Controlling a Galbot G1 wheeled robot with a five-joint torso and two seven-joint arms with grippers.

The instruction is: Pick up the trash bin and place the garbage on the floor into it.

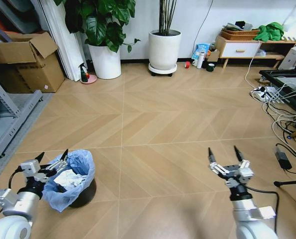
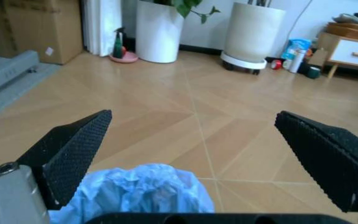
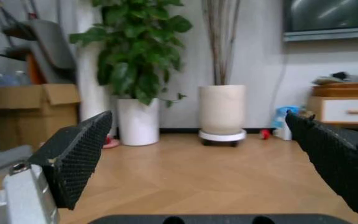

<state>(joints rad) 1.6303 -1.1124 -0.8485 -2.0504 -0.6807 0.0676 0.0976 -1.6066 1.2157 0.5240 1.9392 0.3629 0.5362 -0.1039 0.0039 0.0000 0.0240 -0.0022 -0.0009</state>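
A wide herringbone wood floor lies bare of litter between the plant pots and the robot. The black trash bin, lined with a baggy blue bag holding crumpled white paper, stands beside the left gripper, whose fingers spread wide at its rim, holding nothing. Well right of the bin, the right gripper hovers open, empty. Collection looks finished; next likely withdrawing.

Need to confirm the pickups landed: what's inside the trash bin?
Inside the trash bin, crumpled white paper lies on the blue liner. Anything beneath is covered. The open left claw sits at its rim.
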